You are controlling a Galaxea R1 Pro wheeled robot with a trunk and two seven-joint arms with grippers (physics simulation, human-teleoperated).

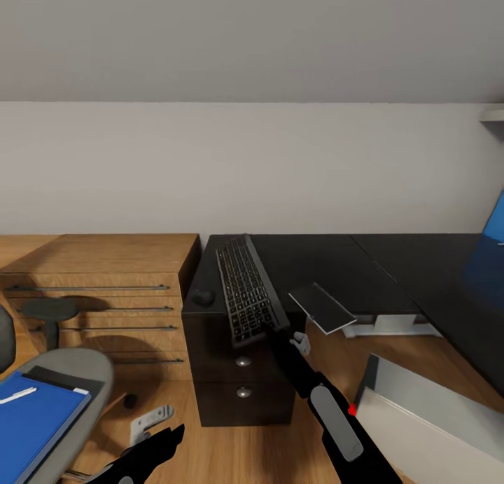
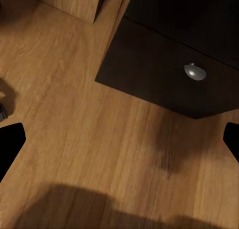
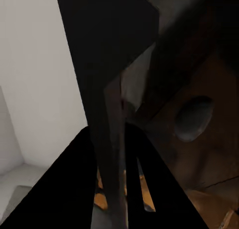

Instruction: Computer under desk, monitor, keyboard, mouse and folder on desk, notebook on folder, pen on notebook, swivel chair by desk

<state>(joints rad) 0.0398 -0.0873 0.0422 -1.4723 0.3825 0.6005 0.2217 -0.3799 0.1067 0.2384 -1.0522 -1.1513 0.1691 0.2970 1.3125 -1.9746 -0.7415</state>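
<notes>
My right gripper is shut on the near end of the slim dark keyboard, holding it tilted over the left end of the black desk. In the right wrist view the keyboard is an edge-on dark slab between the fingers. The black mouse sits on the desk just left of it. A thin grey rectangle, the notebook by its look, overhangs the desk's front edge. The blue folder lies on the swivel chair with the pen on it. My left gripper hangs open over the floor. The computer stands at lower right.
An oak drawer chest stands left of the desk. The desk's drawers with silver knobs face me. Chair base parts lie on the wooden floor. A dark flat piece sits behind the folder. A blue surface shows at far right.
</notes>
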